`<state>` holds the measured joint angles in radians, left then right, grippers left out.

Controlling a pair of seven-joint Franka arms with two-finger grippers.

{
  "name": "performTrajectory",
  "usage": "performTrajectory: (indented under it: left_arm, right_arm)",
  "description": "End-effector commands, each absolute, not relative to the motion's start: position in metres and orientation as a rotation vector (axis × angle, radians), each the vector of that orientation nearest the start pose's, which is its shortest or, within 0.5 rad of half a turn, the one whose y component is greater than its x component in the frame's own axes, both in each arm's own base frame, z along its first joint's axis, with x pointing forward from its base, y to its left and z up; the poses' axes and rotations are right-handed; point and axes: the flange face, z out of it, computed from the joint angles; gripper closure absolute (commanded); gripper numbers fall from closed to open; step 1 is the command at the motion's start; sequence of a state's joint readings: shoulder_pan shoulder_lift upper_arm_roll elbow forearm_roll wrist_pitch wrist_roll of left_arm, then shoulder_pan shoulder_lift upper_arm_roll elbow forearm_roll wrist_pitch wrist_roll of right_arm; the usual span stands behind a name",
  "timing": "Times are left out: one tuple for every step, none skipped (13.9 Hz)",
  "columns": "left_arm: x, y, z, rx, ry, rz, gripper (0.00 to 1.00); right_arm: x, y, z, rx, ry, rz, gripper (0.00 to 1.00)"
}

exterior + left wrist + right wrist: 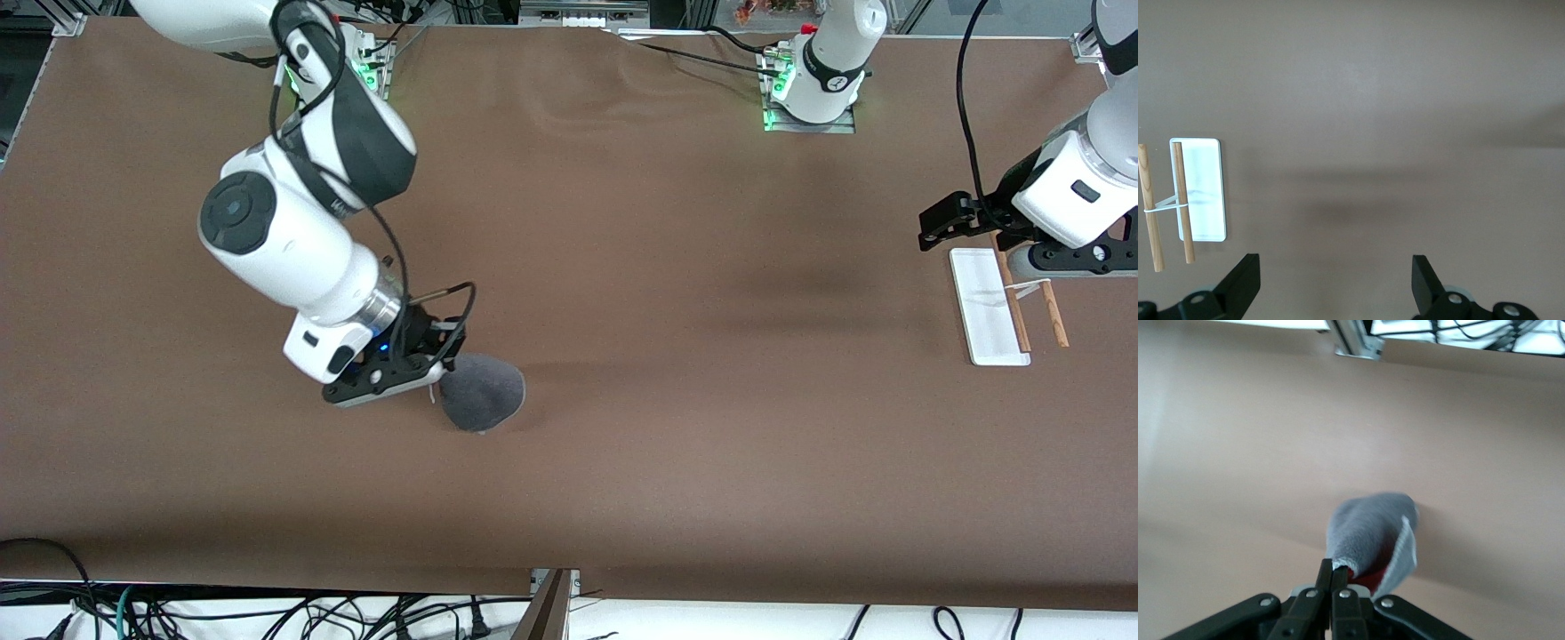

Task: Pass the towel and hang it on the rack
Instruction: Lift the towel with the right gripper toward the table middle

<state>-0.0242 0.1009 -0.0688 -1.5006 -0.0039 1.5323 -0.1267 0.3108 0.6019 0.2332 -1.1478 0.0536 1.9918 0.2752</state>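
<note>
You find no readable text, label, brand, number or sign in any of the three views. The left arm's wrist carries a small dark mark on its white shell, but you cannot make it out as a letter or a figure.
</note>
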Motion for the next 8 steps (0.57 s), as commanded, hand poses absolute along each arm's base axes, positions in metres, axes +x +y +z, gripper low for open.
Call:
performTrajectory:
  left_arm:
    - [0.575,-0.052,0.601,-3.130,-0.034,0.097,0.00]
    - [0.576,-0.052,0.602,-3.131,-0.034,0.092,0.00]
    - [0.575,-0.053,0.602,-3.132,-0.031,0.093,0.00]
    - [0.576,-0.052,0.602,-3.132,-0.034,0.093,0.00]
    - [0.577,-0.053,0.602,-3.140,-0.034,0.092,0.00]
    - [0.577,-0.052,0.601,-3.160,-0.044,0.096,0.00]
    - [0.579,-0.050,0.603,-3.186,-0.054,0.081,0.00]
    - [0.581,-0.049,0.603,-3.195,-0.060,0.065,0.00]
  right_arm:
    - [0.652,0.377,0.509,-2.820,-0.196,-0.252,1.00]
    - [0.640,0.396,0.512,-2.811,-0.218,-0.250,1.00]
    - [0.629,0.415,0.518,-2.803,-0.217,-0.255,1.00]
    - [0.620,0.429,0.524,-2.792,-0.152,-0.250,1.00]
    - [0.612,0.440,0.530,-2.781,-0.116,-0.248,1.00]
    - [0.607,0.448,0.532,-2.777,-0.116,-0.245,1.00]
    - [0.603,0.453,0.532,-2.774,-0.125,-0.245,1.00]
    - [0.600,0.459,0.534,-2.764,-0.131,-0.252,1.00]
